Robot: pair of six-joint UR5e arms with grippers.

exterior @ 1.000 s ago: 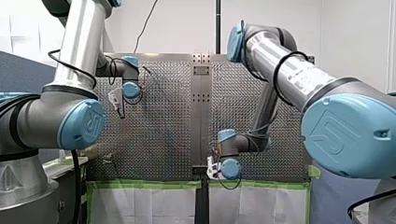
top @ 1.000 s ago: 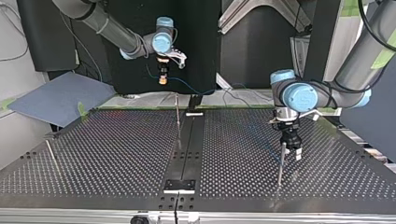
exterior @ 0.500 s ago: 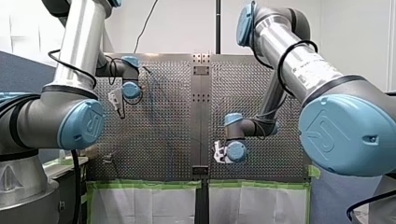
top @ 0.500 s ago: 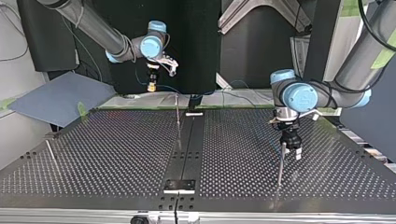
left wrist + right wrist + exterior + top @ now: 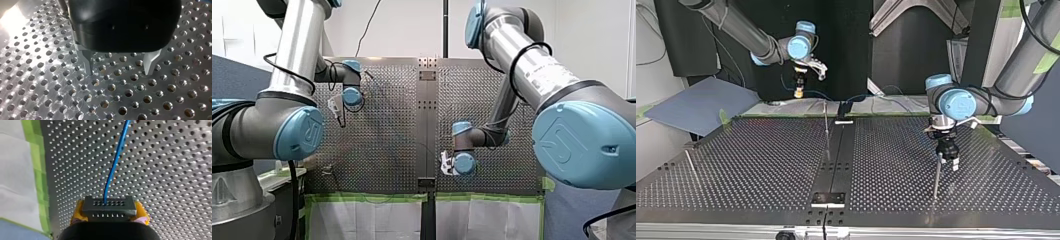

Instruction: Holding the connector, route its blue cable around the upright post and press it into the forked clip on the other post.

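In the right wrist view a black connector [image 5: 109, 207] sits between yellow pads, with my right gripper [image 5: 110, 216] shut on it. Its blue cable [image 5: 115, 165] runs straight ahead over the perforated table. In the top view my right gripper [image 5: 798, 91] hangs above the table's far edge, left of a thin upright post [image 5: 826, 130], and the cable [image 5: 856, 96] trails off to the right. My left gripper [image 5: 948, 162] stands open just above the plate, close beside another post [image 5: 937, 175]. Its metal fingers [image 5: 87, 62] hold nothing.
A third thin post [image 5: 690, 165] leans near the top view's left edge. A black strip [image 5: 836, 155] runs down the table's middle. Green tape [image 5: 40, 177] marks the table's edge beside a white sheet. A blue-grey board [image 5: 701, 102] lies beyond the table.
My right gripper has carried the connector toward the top view's left and slightly nearer the table's edge, mostly within the first half second. My left arm has stayed still.
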